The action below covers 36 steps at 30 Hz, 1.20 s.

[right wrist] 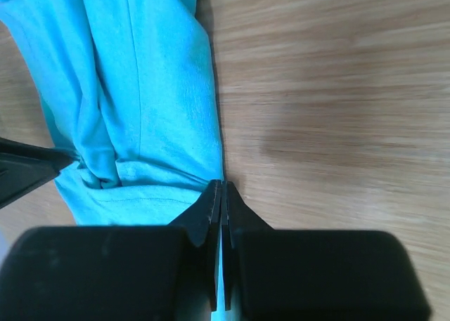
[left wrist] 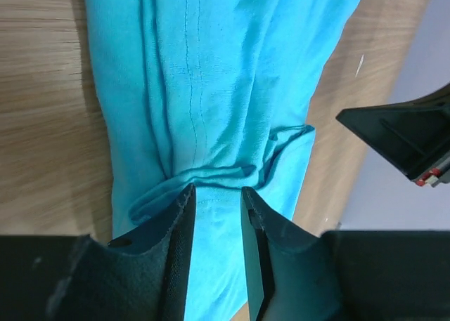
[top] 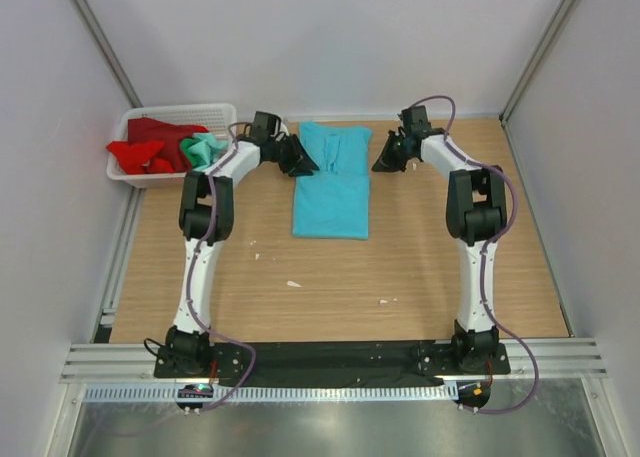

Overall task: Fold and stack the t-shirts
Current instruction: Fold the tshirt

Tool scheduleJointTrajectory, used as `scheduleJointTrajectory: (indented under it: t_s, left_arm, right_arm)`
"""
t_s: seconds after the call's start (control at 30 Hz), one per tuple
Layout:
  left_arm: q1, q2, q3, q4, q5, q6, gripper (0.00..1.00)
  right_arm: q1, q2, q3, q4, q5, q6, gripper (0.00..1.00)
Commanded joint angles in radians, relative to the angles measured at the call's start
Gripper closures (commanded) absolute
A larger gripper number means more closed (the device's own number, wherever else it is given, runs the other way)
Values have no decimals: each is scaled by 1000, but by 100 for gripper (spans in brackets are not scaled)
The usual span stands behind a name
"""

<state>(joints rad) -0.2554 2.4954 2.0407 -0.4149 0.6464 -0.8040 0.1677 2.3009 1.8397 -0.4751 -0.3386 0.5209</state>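
Observation:
A sky-blue t-shirt (top: pixel 333 192) lies on the wooden table, folded into a long narrow strip, with its far end bunched. My left gripper (top: pixel 303 162) sits at the shirt's far left edge. In the left wrist view its jaws (left wrist: pixel 216 189) are open, with a fold of the shirt (left wrist: pixel 197 89) showing between and beyond them. My right gripper (top: pixel 383 161) is at the shirt's far right edge. In the right wrist view it (right wrist: pixel 222 184) is shut, with a thin sliver of the shirt's edge (right wrist: pixel 140 89) between the jaws. A red shirt (top: pixel 145 147) and a mint green shirt (top: pixel 205 149) lie in the basket.
A white mesh basket (top: pixel 190 110) stands at the table's far left corner. White walls and metal posts enclose the table on three sides. A few small white scraps (top: pixel 293 283) lie on the wood nearer the arm bases.

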Motion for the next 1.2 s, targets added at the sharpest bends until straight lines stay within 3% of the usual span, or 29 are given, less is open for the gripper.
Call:
scheduleJointTrajectory:
  t_s: [0.0,0.07,0.1,0.17,0.2,0.3,0.37,0.4,0.57,0.67,0.93,1.07,1.17]
  left_arm:
    - [8,-111,58,-156,-109,127,66]
    - [8,-213,33,-197,-193,187,63]
    - [8,-251,23,-215,-224,209,62]
    - [8,-357,-37,-266,-275,258,59]
    - [7,-392,-68,-275,-312,265,58]
    - [7,-544,-252,-276,-309,261,58]
    - [8,-668,-447,-222,-288,202,57]
    - [11,-716,-521,-181,-268,162,57]
    - [15,-917,-1004,229,-159,-124,56]
    - [15,-957,-1132,362,-139,-251,55]
    - [15,-919,-1317,617,-169,-458,54]
    - [15,-819,-1269,593,-114,-410,54]
    - [15,-745,-1190,457,-82,-301,55]
  right_arm:
    - [3,-63,104,-111,65,-84,93]
    - [3,-92,112,-154,114,-120,82]
    - [1,-131,101,-198,128,-128,70]
    - [3,-173,64,-227,127,-140,57]
    - [1,-223,2,-240,127,-139,45]
    - [3,-367,-193,-194,78,-81,31]
    - [3,-449,-319,-84,34,-13,29]
    - [6,-498,-458,-33,0,76,28]
    - [32,-798,-853,348,1,356,29]
    - [81,-883,-1031,459,27,473,31]
    - [150,-925,-1254,613,96,568,34]
    - [150,-851,-1214,571,61,463,39]
    - [150,-758,-1137,501,10,380,41]
